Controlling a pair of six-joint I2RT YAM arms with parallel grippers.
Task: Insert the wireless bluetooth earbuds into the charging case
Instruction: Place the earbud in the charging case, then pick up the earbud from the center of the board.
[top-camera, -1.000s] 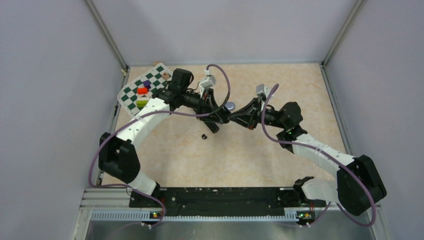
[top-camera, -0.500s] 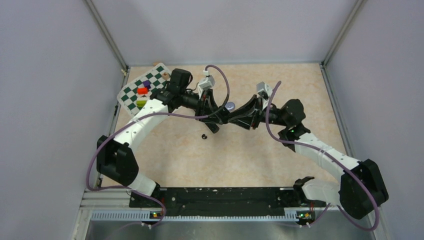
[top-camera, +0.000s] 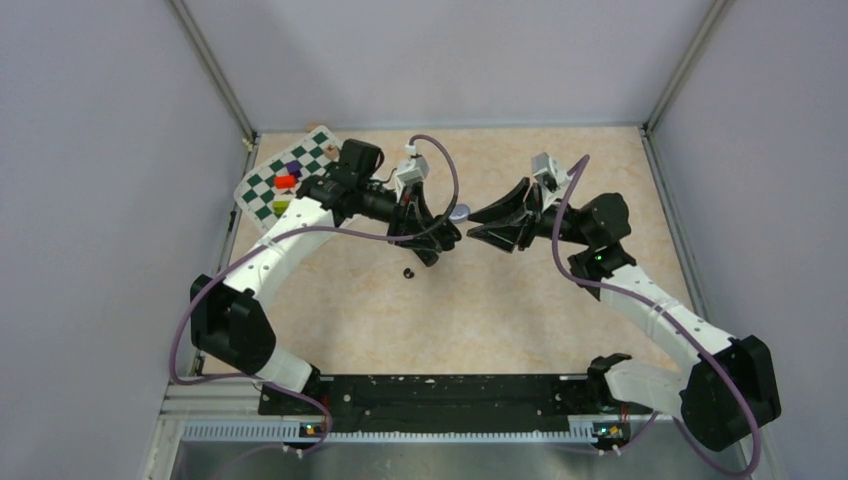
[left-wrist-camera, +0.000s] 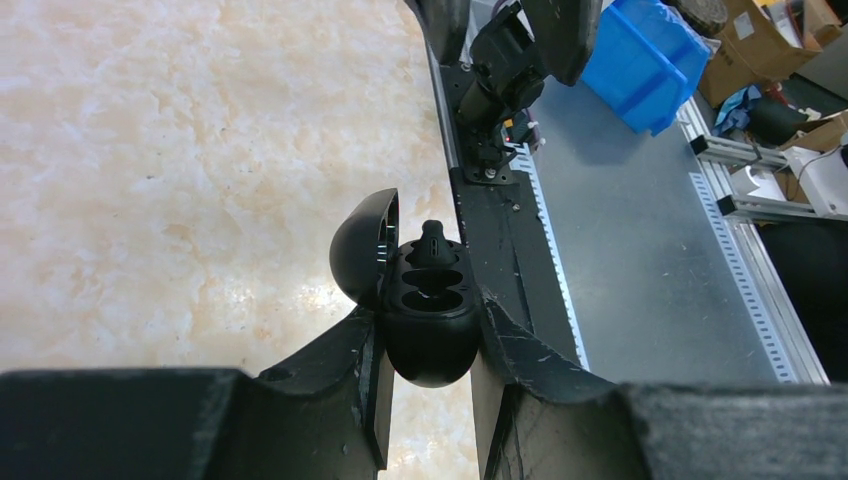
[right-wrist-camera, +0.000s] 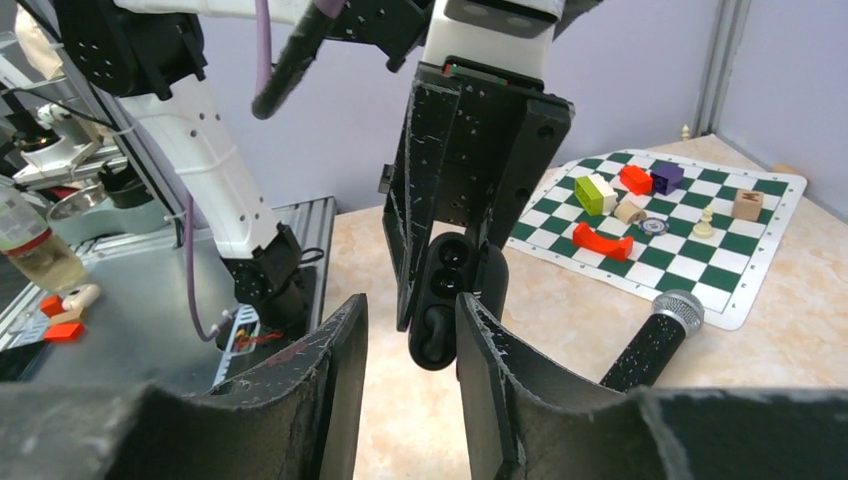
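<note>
Above beige tabletop (top-camera: 500, 300), left tool (left-wrist-camera: 428, 315) clamps open black charging case (left-wrist-camera: 430, 345).

The charging case (left-wrist-camera: 432, 340) is gleaming as glossy black plastic; the surface (left-wrist-camera: 150, 150) is showing a polished, marbled beige sheen.

A beige marbled tabletop (top-camera: 500, 310) is boxed in by pale lilac-grey walls (top-camera: 100, 200), with metal posts (top-camera: 215, 75) at the far corners. A ribbed aluminium rail (top-camera: 450, 430) lines the near edge. Beyond it, a grey bench (left-wrist-camera: 640, 250) carries a blue bin (left-wrist-camera: 650, 60) and what look like cardboard boxes (left-wrist-camera: 745, 35). The light is even.
</note>
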